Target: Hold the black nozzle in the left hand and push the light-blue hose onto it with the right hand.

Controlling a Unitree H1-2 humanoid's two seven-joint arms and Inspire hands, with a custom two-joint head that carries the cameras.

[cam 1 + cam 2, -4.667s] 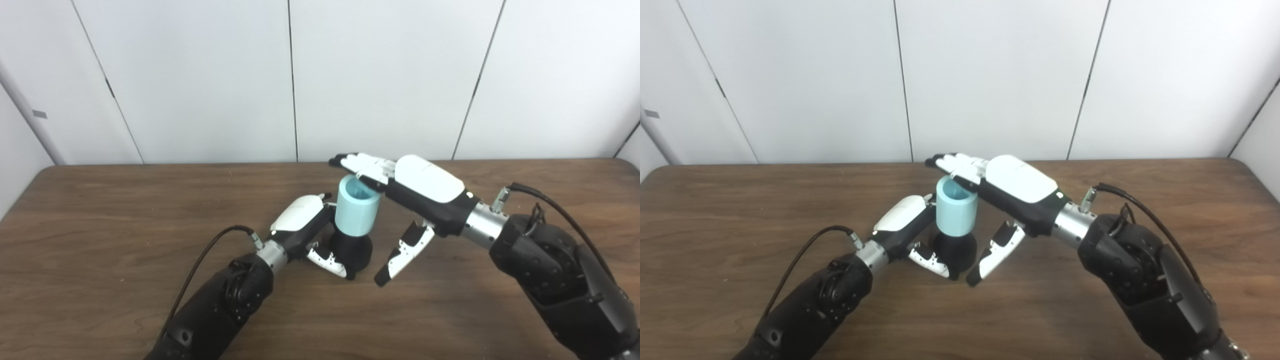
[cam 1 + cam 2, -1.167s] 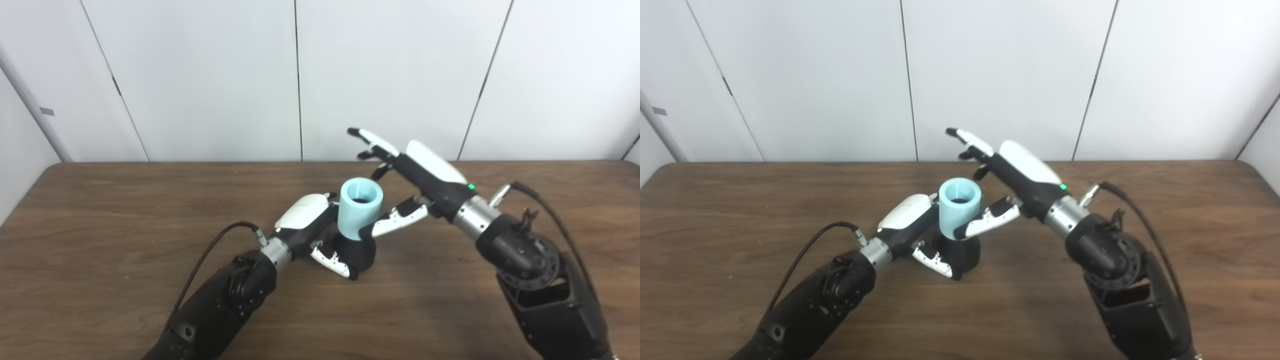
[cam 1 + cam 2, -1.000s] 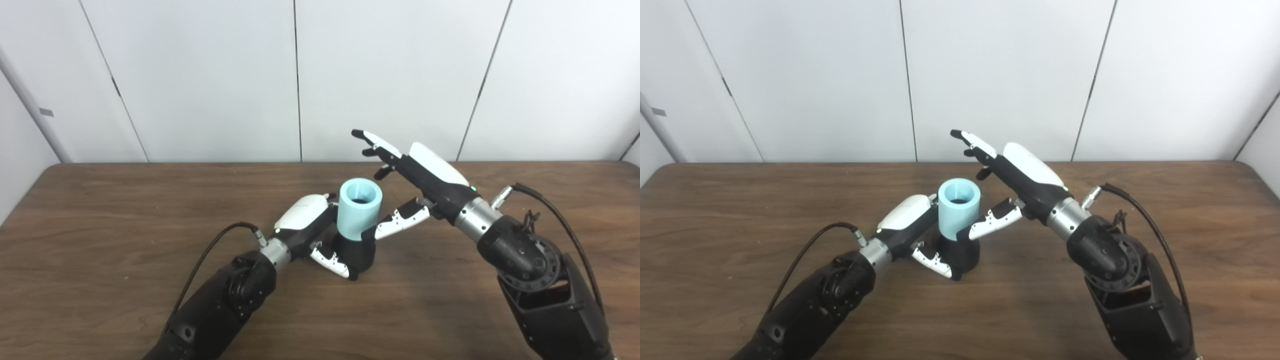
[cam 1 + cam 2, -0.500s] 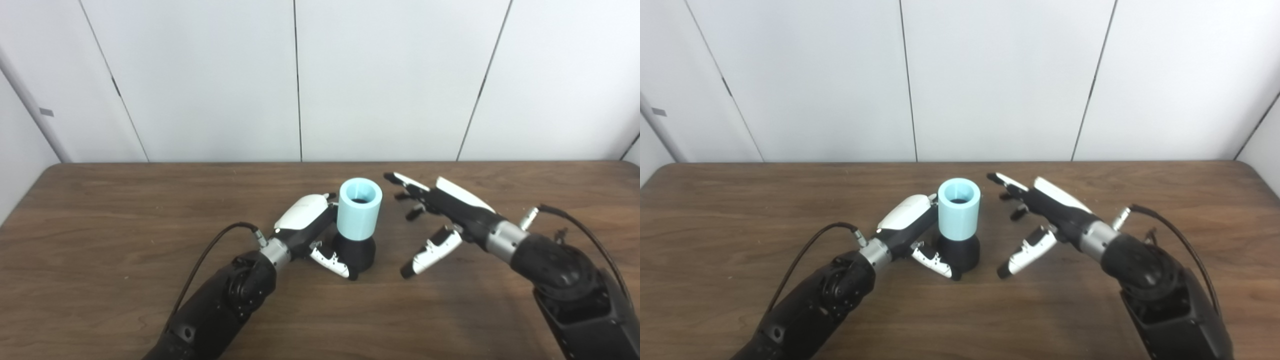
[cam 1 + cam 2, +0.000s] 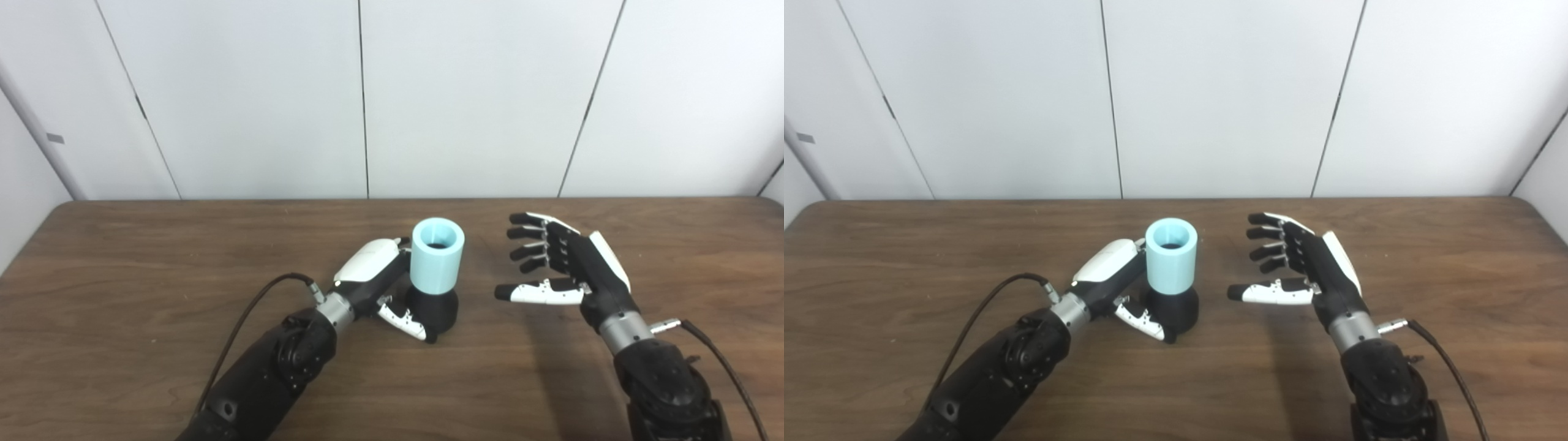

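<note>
Table (image 5: 122,257): brown wood grain, filling the lower part of both views; white panelled wall (image 5: 245,92) behind it.

Right arm (image 5: 664,380): black, entering from the bottom right, with a cable (image 5: 723,367) running off at the wrist.

Left arm (image 5: 269,373): black, entering from the bottom left, with a cable (image 5: 245,324) looping from the wrist.

Right hand (image 5: 566,269): raised above the table to the right of the hose, well apart from it, palm turned toward it. Fingers (image 5: 530,242) spread apart and slightly curled, thumb pointing left below them. Holds nothing.

Left hand (image 5: 380,275): white back uppermost, set against the left side of the nozzle. Thumb (image 5: 407,321) wraps round the front of the base; the fingers go behind it and are mostly hidden. Closed on the nozzle.

Hose (image 5: 436,254): short light-blue cylinder, upright, open end up with a dark interior. Sits on top of the nozzle, near the table's middle.

Nozzle (image 5: 438,309): black, rounded base, standing on the table directly beneath the hose; its upper part is covered by the hose.
</note>
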